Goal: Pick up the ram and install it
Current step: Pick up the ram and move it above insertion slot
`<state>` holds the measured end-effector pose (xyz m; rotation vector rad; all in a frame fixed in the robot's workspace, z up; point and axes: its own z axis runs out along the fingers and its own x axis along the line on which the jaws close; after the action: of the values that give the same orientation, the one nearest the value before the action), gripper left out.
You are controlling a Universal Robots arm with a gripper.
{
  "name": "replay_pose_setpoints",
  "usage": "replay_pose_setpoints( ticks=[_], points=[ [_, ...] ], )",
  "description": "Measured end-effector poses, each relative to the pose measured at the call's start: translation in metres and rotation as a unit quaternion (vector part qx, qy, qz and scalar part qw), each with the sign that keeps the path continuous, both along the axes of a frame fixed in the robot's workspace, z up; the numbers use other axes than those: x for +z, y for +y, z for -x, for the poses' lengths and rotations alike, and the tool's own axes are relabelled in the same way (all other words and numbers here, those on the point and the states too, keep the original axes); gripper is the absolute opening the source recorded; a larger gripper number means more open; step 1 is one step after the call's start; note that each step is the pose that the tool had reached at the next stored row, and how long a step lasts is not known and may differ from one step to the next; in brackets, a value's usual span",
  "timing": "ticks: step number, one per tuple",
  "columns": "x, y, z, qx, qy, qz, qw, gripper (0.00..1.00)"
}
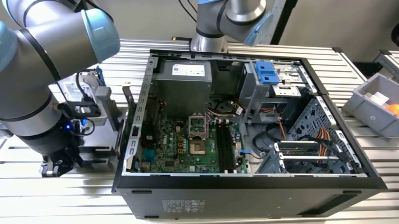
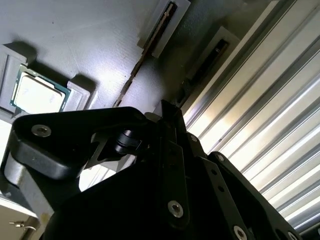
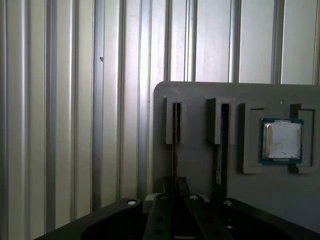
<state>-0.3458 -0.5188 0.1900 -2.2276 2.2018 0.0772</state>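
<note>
- Pincer [image 3: 175, 189] set at the end of the ram [image 3: 176, 132], in line with it; whether it is wide, narrow or clamped cannot be told
- Ram stands edge-on in a slot of the grey holder [image 3: 200, 95], which presents its flat faces for gripping; a second stick [image 3: 221, 135] stands beside it
- Holder rests on the ribbed table [image 3: 75, 100]; the open computer case [image 1: 134, 140] is where the ram goes, so installation is judged not yet done

Evenly bright in the exterior view, dim inside the computer case [image 1: 249, 198]. Backlit in the second wrist view: white glare off the ribbed table [image 2: 270, 105], foreground nearly black. Softer, greyish in the first wrist view.
</note>
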Motion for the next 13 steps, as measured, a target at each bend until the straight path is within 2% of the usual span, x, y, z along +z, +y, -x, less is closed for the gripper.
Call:
replay_pose_setpoints(
  ticks=[13],
  points=[
    [0.0000,0.0000,0.0000,0.000,0.0000,0.0012,1.00000,0.00]
  ],
)
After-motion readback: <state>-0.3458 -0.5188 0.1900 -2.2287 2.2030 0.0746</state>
